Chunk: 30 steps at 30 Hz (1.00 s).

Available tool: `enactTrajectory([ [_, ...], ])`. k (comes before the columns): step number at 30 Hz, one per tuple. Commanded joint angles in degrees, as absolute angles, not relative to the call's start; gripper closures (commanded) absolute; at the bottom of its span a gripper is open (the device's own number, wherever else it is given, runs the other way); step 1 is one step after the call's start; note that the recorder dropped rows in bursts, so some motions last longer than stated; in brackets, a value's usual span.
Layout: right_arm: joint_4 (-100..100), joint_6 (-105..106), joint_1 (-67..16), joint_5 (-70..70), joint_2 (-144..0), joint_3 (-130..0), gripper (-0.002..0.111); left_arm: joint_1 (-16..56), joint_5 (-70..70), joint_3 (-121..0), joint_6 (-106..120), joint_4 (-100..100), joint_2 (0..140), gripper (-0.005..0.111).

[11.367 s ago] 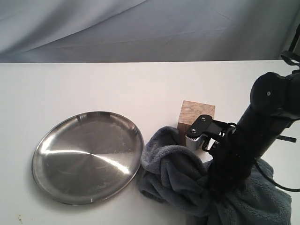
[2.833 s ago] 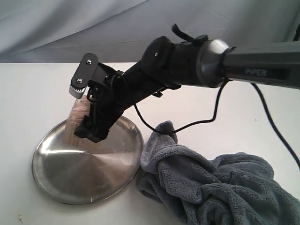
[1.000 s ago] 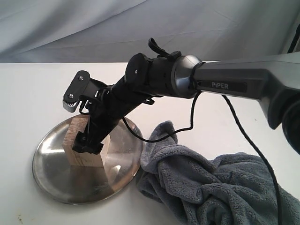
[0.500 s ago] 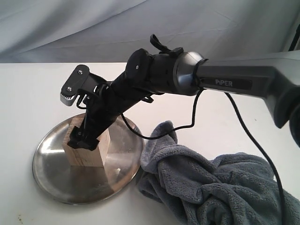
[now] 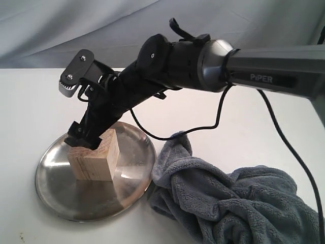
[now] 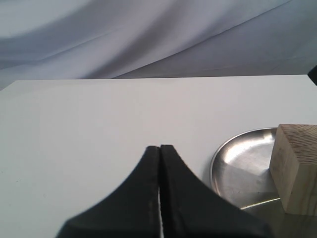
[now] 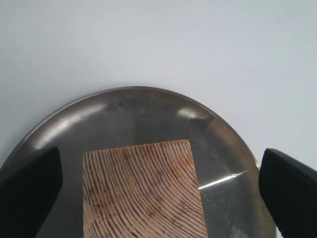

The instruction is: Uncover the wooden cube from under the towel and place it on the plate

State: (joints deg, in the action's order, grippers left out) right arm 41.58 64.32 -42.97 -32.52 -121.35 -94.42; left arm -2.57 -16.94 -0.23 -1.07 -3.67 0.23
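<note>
Wooden cube (image 5: 94,158) stands flat on the plate (image 5: 56,195), directly below the right tool (image 5: 71,113) and lower than its two fingers. That tool's jaws are spread wide. In the right wrist view the cube's ringed top face shows bare steel on both sides before each dark fingertip (image 7: 27,196), so neither pad presses on the wood. In the exterior view the lower finger's tip overlaps the cube's upper edge, and I cannot tell whether it brushes the wood there. The plate's rim curves round beyond the fingertips, with white counter (image 5: 30,101) past it.

Behind the right tool, under its arm, the towel (image 5: 228,203) lies bunched in thick folds on the counter, uncovered of anything, and its nearest fold reaches the plate's rim. A black cable (image 5: 213,119) hangs in a loop from the arm above the towel.

The left tool (image 6: 159,153) has its jaws pressed together with nothing between them, over bare counter. The plate and cube lie ahead of its tips and off to one side, well apart from it.
</note>
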Motion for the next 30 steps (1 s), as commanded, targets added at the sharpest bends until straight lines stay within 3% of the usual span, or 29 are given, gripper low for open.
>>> enactTrajectory([
  [1, 40.03, 64.17, -42.71, -32.29, -117.64, -94.81, 0.003, -2.65, -16.32, 0.0, -1.29, -3.56, 0.0, 0.107],
  [13, 34.68, 62.3, -40.02, -36.25, -102.74, -94.81, 0.003, -2.65, -16.32, 0.0, -1.29, -3.56, 0.0, 0.107],
  [21, 12.22, 37.0, -32.52, -43.74, -93.87, -94.71, 0.003, -2.65, -16.32, 0.0, -1.29, -3.56, 0.0, 0.107],
  [30, 8.73, 28.36, -24.45, -50.13, -88.42, -94.71, 0.014, -2.65, -16.32, 0.0, -1.29, -3.56, 0.0, 0.107],
])
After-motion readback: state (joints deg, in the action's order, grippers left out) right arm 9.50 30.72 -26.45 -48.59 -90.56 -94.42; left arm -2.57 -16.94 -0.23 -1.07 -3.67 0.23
